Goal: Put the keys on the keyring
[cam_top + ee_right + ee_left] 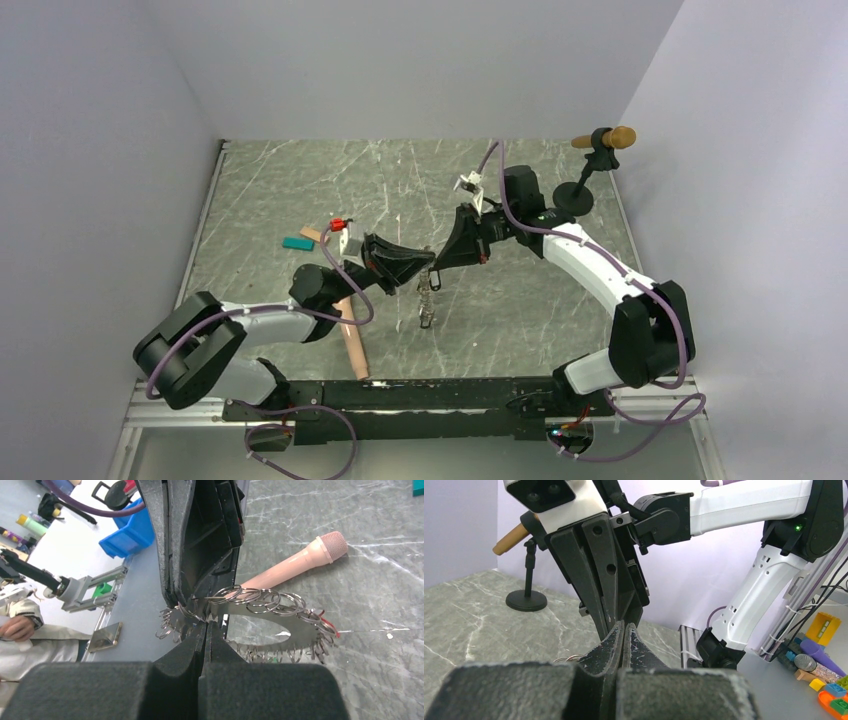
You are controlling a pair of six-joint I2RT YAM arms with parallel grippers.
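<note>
My two grippers meet tip to tip above the middle of the table. The left gripper (412, 268) and the right gripper (441, 262) are both shut on the keyring (430, 292), which dangles between them. In the right wrist view the keyring (302, 630) is a flat grey metal loop edged with several small wire rings. My right gripper (207, 625) pinches its near rim and the left gripper (175, 602) grips it from the left. Tiny red (334, 628) and green specks show among the rings, but I cannot make out separate keys. The left wrist view shows only a few wire rings (567, 658) beside the shut left gripper (623, 626).
A peach microphone (352, 345) lies on the marble table (540, 320) near the left arm. A teal block (297, 243) and a tan block (312, 234) sit at the left. A black stand (574, 195) holding a brown microphone (612, 137) is at the back right.
</note>
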